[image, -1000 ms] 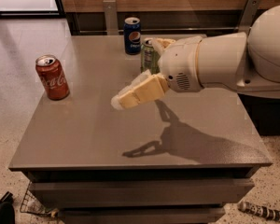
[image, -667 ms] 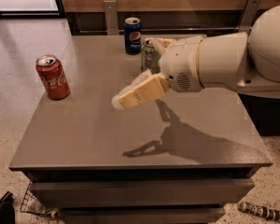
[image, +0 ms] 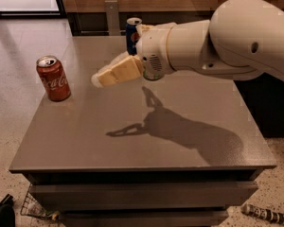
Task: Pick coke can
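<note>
The coke can (image: pixel 53 78), red with white script and a silver top, stands upright near the left edge of the grey table (image: pixel 132 141). My gripper (image: pixel 98 78) hangs above the table's middle-left and points left at the can. It is to the right of the can and apart from it, higher than the can's top. It holds nothing that I can see. The big white arm (image: pixel 227 41) reaches in from the right.
A blue Pepsi can (image: pixel 131 32) stands at the table's back edge, behind the wrist. A green can (image: pixel 154 75) is mostly hidden behind the wrist. The arm's shadow lies across the table's middle. The floor lies to the left, and small clutter lies on it below the table.
The gripper has moved left and a little up, closer to the coke can. The cans have not moved.
</note>
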`<state>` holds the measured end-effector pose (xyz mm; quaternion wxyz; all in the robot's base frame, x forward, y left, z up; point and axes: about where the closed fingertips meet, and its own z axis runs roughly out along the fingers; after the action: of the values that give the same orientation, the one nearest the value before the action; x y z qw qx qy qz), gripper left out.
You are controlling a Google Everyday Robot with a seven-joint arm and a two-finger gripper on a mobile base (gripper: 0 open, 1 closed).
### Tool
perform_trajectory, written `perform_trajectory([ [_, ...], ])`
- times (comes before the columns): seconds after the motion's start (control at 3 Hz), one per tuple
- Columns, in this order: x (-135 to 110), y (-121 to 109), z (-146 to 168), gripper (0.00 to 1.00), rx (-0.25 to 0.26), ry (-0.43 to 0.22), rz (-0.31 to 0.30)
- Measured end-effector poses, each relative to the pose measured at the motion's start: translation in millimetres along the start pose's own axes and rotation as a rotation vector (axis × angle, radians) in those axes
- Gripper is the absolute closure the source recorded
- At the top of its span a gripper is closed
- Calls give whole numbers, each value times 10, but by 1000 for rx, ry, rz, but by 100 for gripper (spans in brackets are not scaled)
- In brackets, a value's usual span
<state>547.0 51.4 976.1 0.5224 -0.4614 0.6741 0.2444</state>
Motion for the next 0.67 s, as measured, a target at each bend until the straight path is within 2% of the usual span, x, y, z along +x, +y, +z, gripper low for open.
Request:
perform_trajectory([
  [0.33,-239,-201,402,0,13,-126,-2],
  [0.67,-373,-219,840,0,-16,-229,-11],
])
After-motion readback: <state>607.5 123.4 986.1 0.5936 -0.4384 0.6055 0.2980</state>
